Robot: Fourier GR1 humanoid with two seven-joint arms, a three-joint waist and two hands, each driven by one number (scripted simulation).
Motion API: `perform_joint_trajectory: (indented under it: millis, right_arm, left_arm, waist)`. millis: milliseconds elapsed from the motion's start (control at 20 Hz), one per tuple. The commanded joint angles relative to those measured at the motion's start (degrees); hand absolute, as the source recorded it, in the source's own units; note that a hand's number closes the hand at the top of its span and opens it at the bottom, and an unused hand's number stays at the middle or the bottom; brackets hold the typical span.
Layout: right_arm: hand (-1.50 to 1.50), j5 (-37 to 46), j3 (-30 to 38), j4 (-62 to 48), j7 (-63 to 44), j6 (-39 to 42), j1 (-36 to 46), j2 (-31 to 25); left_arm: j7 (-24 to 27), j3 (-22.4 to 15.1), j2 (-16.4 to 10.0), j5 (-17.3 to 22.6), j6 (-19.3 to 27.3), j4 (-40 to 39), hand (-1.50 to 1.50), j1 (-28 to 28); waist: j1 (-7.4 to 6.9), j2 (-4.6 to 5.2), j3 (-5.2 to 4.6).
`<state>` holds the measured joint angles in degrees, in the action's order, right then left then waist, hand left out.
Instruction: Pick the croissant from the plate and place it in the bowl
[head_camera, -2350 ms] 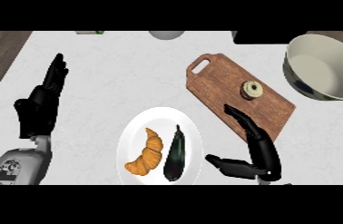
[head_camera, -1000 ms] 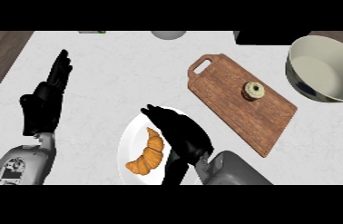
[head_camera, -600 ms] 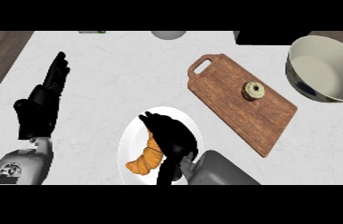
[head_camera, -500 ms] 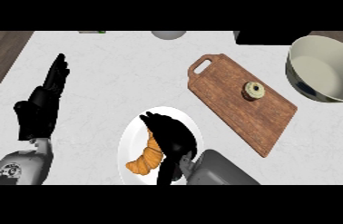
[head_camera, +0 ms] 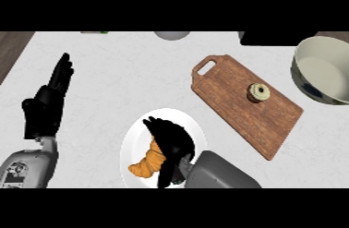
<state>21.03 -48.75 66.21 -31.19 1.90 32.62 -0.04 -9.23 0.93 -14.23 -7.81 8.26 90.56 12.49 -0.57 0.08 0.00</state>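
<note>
The head view looks steeply down on one white plate (head_camera: 193,130), one croissant (head_camera: 148,163), one wooden cutting board (head_camera: 231,91), one bowl (head_camera: 326,68) and two black hands.

The plate lies near the lower middle of the counter (head_camera: 116,70). The croissant is on the plate, and its golden lower half sticks out toward the plate's lower left. The right hand (head_camera: 173,140) comes in from the lower edge on its grey forearm (head_camera: 218,172) and is closed over the dark vegetable beside the croissant. Its fingers (head_camera: 155,126) curl down over the vegetable, hiding most of it. The croissant rests on the plate, well apart from the bowl.

The left hand (head_camera: 44,111) rests near the left edge, fingers straight and pointing up, holding nothing.

The cutting board lies slanted to the right of the plate, with a handle hole at its upper left end. One small pale ring-shaped item (head_camera: 258,92) sits on its upper middle; what it is cannot be told. The bowl stands at the right edge, beside the board, cream inside with a darker rim, and is partly cut off by the frame.

The counter is white and faintly veined like marble. A strip of dark wood (head_camera: 12,49) shows at its upper left corner. Along the far edge, one grey rounded object (head_camera: 171,35) and one black shape (head_camera: 273,38) are only partly in view.
</note>
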Motion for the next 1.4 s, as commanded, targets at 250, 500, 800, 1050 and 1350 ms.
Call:
perform_joint_trajectory:
  millis: [250, 500, 800, 1050, 1350]
  right_arm:
    - [1.5, -4.4, -5.3, -9.6, 5.6, -3.5, 4.7, 0.0]
    - [1.5, -5.1, -9.8, -13.0, 9.5, -9.9, 7.6, 0.0]
    - [1.5, -5.8, -10.6, -11.3, 11.1, -11.9, 5.5, 0.0]
    - [1.5, -4.5, -6.2, -11.7, 9.7, -11.5, 8.8, 0.0]
    - [1.5, -3.4, 2.7, -21.8, -3.7, -16.7, 16.9, -0.5]
  left_arm:
    - [-0.4, 3.8, -1.5, 1.0, -3.0, -0.2, 0.0, 1.6]
    - [-0.1, 1.0, 1.7, -0.5, -2.1, 1.1, 0.0, -1.1]
    - [-0.9, 3.0, 0.3, -0.3, -3.5, 1.3, 0.0, 1.4]
    - [0.4, 1.2, 2.9, -2.9, -1.2, 2.2, 0.0, -1.6]
    - [-1.0, 2.5, 1.7, -1.7, -2.4, 0.2, 0.0, 1.0]
  waist:
    - [-0.29, 0.03, 0.0]
    - [-0.7, 0.09, 0.01]
    - [-0.21, 0.01, 0.01]
    - [-0.03, -0.08, 0.0]
    - [0.18, -0.02, -0.02]
